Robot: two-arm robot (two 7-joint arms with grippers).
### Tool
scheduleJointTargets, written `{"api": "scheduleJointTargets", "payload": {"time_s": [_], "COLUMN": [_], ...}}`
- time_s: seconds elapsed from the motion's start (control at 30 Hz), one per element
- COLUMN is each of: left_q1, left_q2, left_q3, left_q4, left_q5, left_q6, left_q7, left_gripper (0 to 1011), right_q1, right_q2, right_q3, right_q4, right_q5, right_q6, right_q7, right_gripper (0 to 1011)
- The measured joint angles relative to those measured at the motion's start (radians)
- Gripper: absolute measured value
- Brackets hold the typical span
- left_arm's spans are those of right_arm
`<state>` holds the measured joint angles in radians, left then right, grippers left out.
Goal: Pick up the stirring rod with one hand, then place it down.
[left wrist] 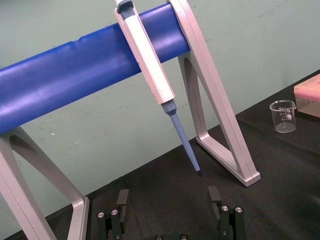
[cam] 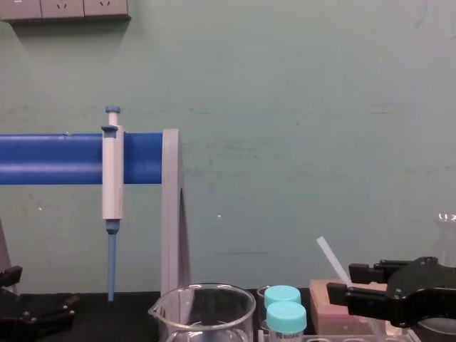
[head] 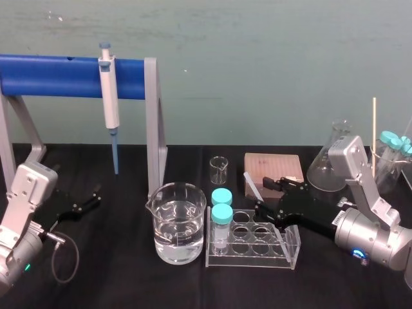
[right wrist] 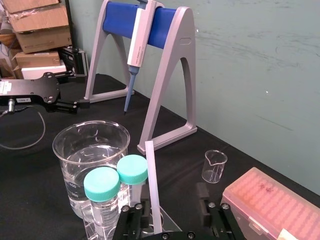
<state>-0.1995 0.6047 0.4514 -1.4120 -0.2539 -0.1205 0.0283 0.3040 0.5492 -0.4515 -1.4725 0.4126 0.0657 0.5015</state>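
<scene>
Right pincer (right wrist: 172, 201) partly open — stirring rod (right wrist: 151, 175) against one finger.

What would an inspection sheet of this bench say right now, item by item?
Surface: black table cover, no spill seen.
Job's things: stirring rod tilted at the right gripper, above the tube rack; whether it is gripped is unclear.
Clutter: pipette hanging on the blue stand; large beaker with clear liquid; small beaker; two capped tubes in the rack; pink box; flask.
Grippers: right gripper over the rack; left gripper open, parked on the left near the stand.
Cables: grey cable loop beside the left arm.
Surroundings: green wall; cardboard boxes behind.
</scene>
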Motion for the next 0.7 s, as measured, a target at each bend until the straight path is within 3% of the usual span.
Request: {"api": "scheduleJointTargets", "payload": {"time_s": [0.57,0.7], "left_q1": [0.000,0.000], "left_q2": [0.000,0.000], "left_q3": [0.000,0.000], "left_q4": [0.000,0.000], "left_q5": [0.000,0.000], "left_q6": [0.000,0.000], "left_q7": [0.000,0.000], "left_gripper": [1000,1000], "right_q1": [-0.001,-0.002], "right_q2": [0.001,-0.001], "right_q3": [0.000,0.003], "right_q4": [-0.001,-0.001], "right_q5": [0.002,0.004], "right_q6": [-0.001,-0.002], "right_q7": [0.001,0.005], "right_gripper": [70,69]}}
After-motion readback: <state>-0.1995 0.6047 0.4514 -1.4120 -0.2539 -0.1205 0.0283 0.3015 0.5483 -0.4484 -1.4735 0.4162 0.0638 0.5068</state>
